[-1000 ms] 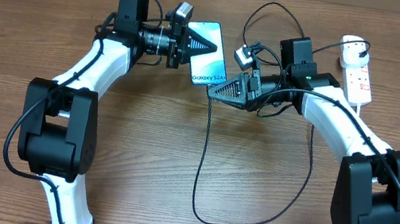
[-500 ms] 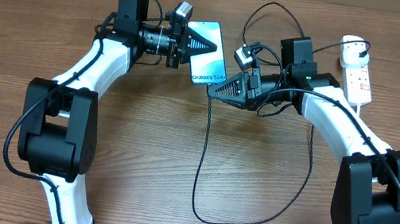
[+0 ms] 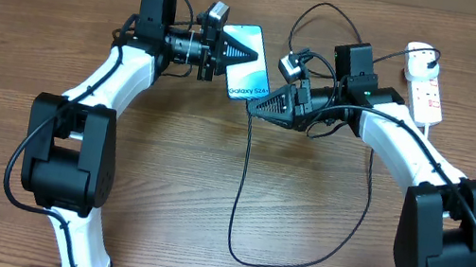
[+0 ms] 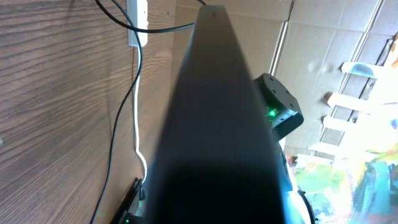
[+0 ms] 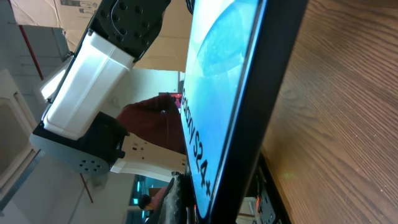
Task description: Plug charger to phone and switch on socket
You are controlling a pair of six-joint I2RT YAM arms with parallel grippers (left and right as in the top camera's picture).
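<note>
Left end effector (image 3: 250,55) stays pinched on the slim black-bezelled phone with lit blue screen (image 3: 251,83). Right end effector (image 3: 255,109) stays pressed on the thin black charger cable (image 3: 242,173) at the phone's lower edge. Nothing has shifted; the connector is judged not yet seated.

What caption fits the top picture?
Left gripper grips the lit phone; right gripper holds the charger at its end.
</note>
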